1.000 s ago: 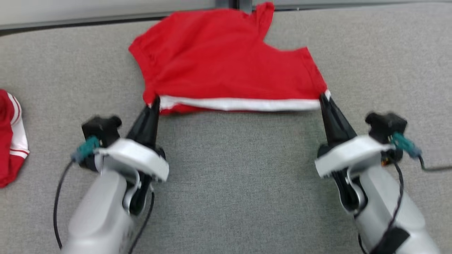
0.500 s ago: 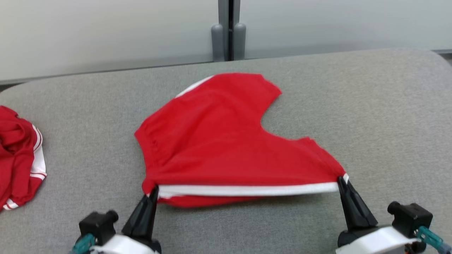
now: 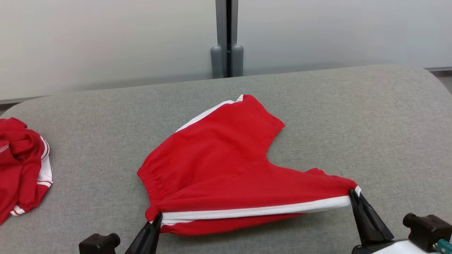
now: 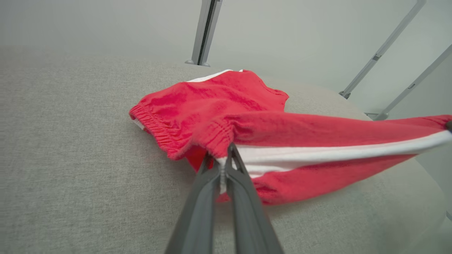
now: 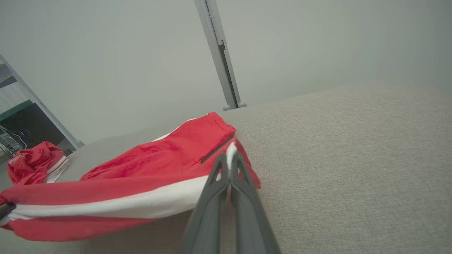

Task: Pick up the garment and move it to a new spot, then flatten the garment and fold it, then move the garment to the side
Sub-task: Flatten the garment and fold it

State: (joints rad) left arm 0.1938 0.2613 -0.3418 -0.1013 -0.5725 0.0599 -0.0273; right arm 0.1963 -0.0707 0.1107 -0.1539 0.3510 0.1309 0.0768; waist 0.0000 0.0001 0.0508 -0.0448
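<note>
The garment (image 3: 226, 162) is a pair of red shorts with a white side stripe, lying on the grey padded table (image 3: 370, 116) with its near edge lifted and pulled taut. My left gripper (image 3: 157, 218) is shut on the waistband corner at the stripe's left end, as the left wrist view shows (image 4: 222, 160) on the garment (image 4: 219, 106). My right gripper (image 3: 352, 193) is shut on the leg hem corner at the stripe's right end, also seen in the right wrist view (image 5: 229, 155) on the garment (image 5: 155, 158). The far leg rests flat on the table.
A second red and white garment (image 3: 21, 176) lies crumpled at the table's left edge, also in the right wrist view (image 5: 33, 164). A pale wall with a grey post (image 3: 226, 38) stands behind the table. The table's right corner is rounded.
The head camera has tilted up, so the whole scene sits lower in the picture. Both grippers keep their hold on the garment's stretched edge; the far leg now lies spread on the table.
</note>
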